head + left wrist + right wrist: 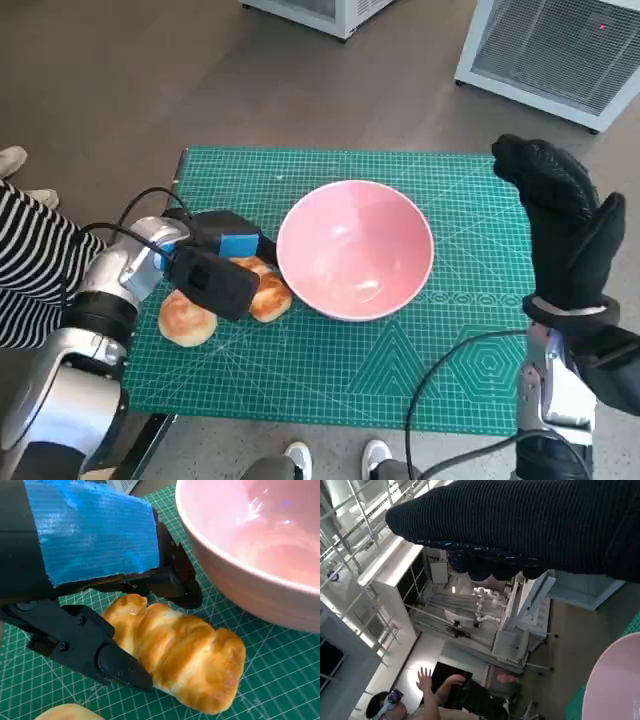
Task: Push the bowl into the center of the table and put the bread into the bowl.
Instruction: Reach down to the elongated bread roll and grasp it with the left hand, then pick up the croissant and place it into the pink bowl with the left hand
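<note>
The pink bowl point(355, 250) stands empty near the middle of the green mat point(450, 350). Just to its left lies a golden twisted bread point(268, 296) on the mat. My left hand point(215, 265) is down over it. In the left wrist view the bread point(180, 655) sits between the black fingers point(107, 660), which stand open, with the bowl point(250, 555) close beside it. A round bun point(187, 318) lies next to the hand, and its edge point(65, 712) shows in the left wrist view. My right hand point(565, 225) is raised beyond the mat's right side, holding nothing; its glove point(530, 530) shows in the right wrist view.
Two white appliances point(560, 50) stand on the floor behind the table. A person's striped sleeve point(30, 260) is at the left, and shoes point(335, 458) show at the front edge. A black cable point(450, 390) crosses the mat's front right. A seated person point(420, 700) shows in the right wrist view.
</note>
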Action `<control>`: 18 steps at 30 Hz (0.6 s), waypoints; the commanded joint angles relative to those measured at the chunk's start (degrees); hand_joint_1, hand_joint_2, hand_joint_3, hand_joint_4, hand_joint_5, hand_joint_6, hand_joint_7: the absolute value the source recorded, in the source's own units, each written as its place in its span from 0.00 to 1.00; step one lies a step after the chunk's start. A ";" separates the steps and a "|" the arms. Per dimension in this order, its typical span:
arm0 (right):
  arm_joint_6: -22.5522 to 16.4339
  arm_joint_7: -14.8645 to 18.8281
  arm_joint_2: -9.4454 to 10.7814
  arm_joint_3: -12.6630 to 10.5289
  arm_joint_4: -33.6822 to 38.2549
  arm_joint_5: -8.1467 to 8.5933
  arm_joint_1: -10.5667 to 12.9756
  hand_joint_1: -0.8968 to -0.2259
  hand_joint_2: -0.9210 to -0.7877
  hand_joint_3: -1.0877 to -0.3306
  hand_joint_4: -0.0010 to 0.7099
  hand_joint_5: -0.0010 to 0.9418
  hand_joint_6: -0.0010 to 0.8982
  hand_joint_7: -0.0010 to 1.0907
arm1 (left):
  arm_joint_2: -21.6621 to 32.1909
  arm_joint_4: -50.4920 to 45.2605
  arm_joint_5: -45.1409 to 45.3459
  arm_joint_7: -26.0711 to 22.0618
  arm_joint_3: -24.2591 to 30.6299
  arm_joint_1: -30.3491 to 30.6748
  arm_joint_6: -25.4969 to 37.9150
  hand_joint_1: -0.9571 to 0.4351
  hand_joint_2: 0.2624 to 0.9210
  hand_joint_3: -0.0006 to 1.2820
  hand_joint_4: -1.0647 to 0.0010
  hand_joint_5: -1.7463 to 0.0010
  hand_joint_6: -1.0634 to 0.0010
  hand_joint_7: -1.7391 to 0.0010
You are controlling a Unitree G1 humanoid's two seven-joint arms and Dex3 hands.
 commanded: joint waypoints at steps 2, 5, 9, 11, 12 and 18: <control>0.62 -0.47 -0.06 0.03 0.40 -0.72 1.40 0.28 0.00 0.49 0.19 0.00 0.07 0.45 | -0.47 2.52 3.04 0.94 -3.00 -0.41 0.13 0.65 0.84 0.01 0.32 0.96 0.27 0.97; 0.63 -0.39 0.02 0.00 0.47 -0.48 1.45 0.28 0.00 0.49 0.19 0.00 0.07 0.45 | -0.29 3.47 4.09 1.97 -4.02 -0.88 -0.27 0.66 0.89 0.02 0.26 0.83 0.27 0.83; 0.68 -0.19 0.07 -0.02 0.57 -0.13 1.39 0.28 0.00 0.49 0.20 0.00 0.07 0.45 | 0.47 4.00 4.48 2.71 -4.64 -1.95 -1.57 0.68 0.98 0.05 0.32 0.45 0.40 0.42; 0.68 -0.16 0.11 0.02 0.59 -0.08 1.33 0.28 0.00 0.49 0.20 0.00 0.07 0.45 | 1.07 3.90 4.20 2.86 -4.54 -2.50 -2.52 0.68 0.98 0.04 0.31 0.41 0.39 0.39; 0.68 -0.17 0.15 0.05 0.58 -0.07 1.30 0.28 0.00 0.49 0.20 0.00 0.07 0.45 | 1.38 3.77 3.77 2.86 -4.23 -2.68 -3.11 0.69 0.98 0.03 0.30 0.40 0.38 0.38; 0.53 -0.29 0.35 0.18 0.86 -0.21 1.15 0.28 0.00 0.49 0.20 0.00 0.07 0.46 | 3.04 2.74 0.14 2.37 -1.23 -3.28 -5.80 0.69 0.99 0.02 0.29 0.39 0.36 0.35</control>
